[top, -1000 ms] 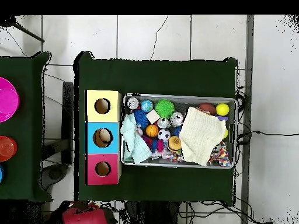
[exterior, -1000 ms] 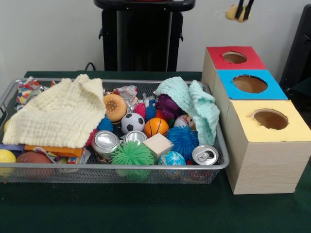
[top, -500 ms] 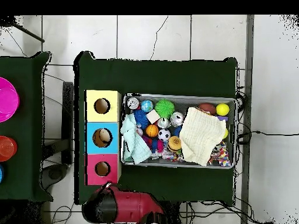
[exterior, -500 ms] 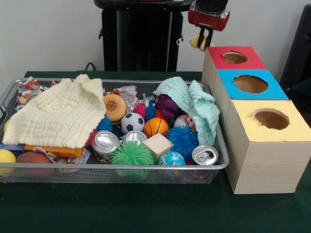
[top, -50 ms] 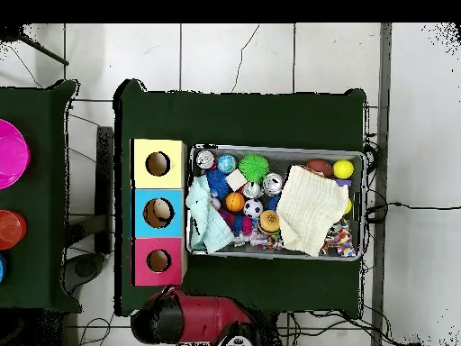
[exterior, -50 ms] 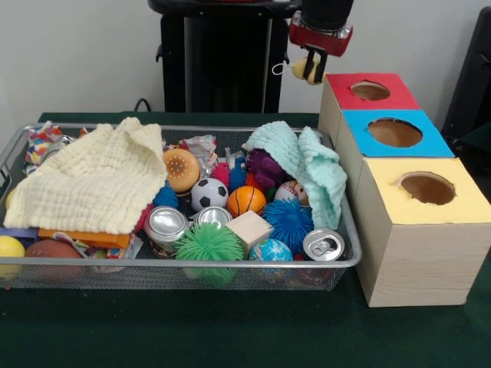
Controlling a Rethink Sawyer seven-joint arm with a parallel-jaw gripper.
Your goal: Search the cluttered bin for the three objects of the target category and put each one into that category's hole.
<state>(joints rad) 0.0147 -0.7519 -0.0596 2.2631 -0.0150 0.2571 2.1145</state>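
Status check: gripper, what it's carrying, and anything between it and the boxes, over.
Gripper shut on small yellow object, in the air just left of red-topped box. Bin full of clutter, two cloths on top. Nothing between gripper and red hole.

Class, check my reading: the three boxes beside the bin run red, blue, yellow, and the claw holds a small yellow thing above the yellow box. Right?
Not quite. In the front view the claw holds the small yellow thing beside the red box, not above the yellow box. The box order is correct.
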